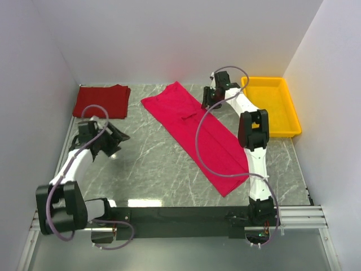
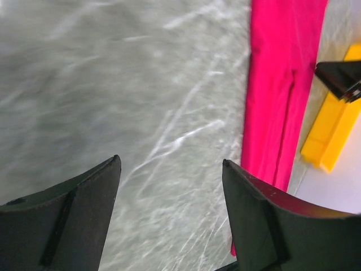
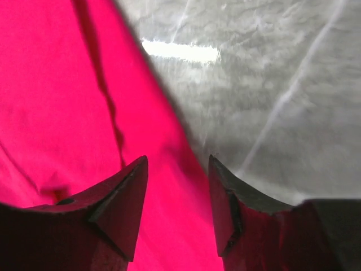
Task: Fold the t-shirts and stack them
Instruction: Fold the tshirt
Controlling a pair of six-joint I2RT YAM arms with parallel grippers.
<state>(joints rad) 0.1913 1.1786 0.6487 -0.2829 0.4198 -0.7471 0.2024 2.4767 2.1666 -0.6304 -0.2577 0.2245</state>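
- Right gripper point(image 3: 177, 164): your fingers stand apart with nothing pinched between them. They hang over the edge of the crimson t-shirt point(image 3: 56, 101), with cloth under one finger and bare desk under the other.
- Left gripper point(image 2: 172, 164): the jaws are spread wide and empty above bare stone-patterned surface, towards the desk's left edge.
- Crimson t-shirt point(image 1: 197, 135): it is folded into a long strip and lies flat on a diagonal, from the far middle of the desk to the near right.
- Obstructions: in the top view your right arm and its lilac cable point(image 1: 197, 148) cross the strip's right side and hide part of it.
- Darker red t-shirt point(image 1: 101, 100): it is folded into a compact rectangle in the far left corner, just beyond the left gripper.
- Yellow tray point(image 1: 293, 121): it sits at the far right corner, just beside the right arm's wrist.
- Desk point(image 1: 152, 164): grey marbled top with white veins, glossy enough to show a light reflection.
- Walls point(image 1: 169, 34): plain white panels close the left, far and right sides.
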